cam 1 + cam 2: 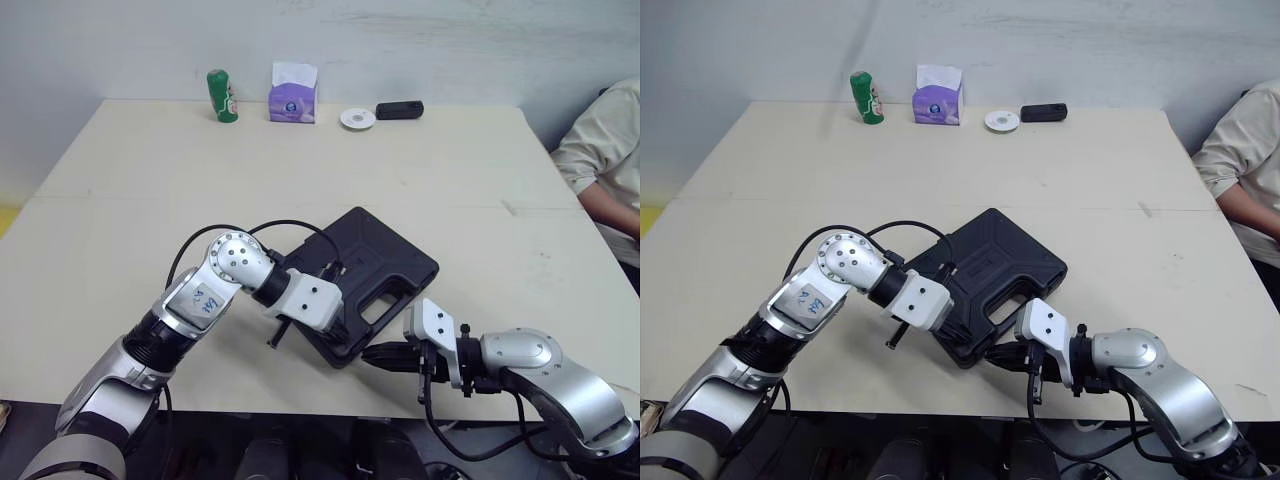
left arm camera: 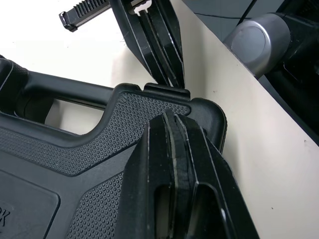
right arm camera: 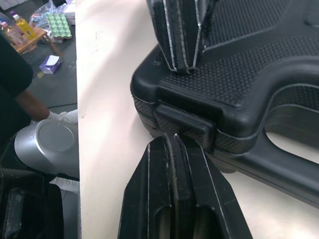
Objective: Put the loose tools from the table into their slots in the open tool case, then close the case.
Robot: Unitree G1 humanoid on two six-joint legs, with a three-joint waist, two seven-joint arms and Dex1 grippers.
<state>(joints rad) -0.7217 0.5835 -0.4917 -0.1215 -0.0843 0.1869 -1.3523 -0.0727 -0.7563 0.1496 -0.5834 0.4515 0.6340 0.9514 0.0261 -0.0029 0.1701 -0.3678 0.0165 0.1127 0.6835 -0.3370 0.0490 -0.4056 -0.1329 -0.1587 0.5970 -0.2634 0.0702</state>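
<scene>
The black tool case (image 1: pixel 375 258) lies shut on the table near the front edge, handle side toward me. My left gripper (image 1: pixel 343 338) is shut, and its tips rest on the lid's textured front corner (image 2: pixel 149 107). From the front, my right gripper (image 1: pixel 368 355) is also shut. Its tips touch the small latch (image 3: pixel 184 122) on the case's front edge. In the right wrist view the left gripper's fingers (image 3: pixel 182 45) stand on the lid just above that latch. Neither gripper holds anything.
At the table's far edge stand a green can (image 1: pixel 222 96), a purple tissue box (image 1: pixel 293 95), a white disc (image 1: pixel 357 119) and a small black device (image 1: pixel 399 110). A person's arm (image 1: pixel 605 150) is at the right side. The table edge (image 1: pixel 300 400) runs just before the case.
</scene>
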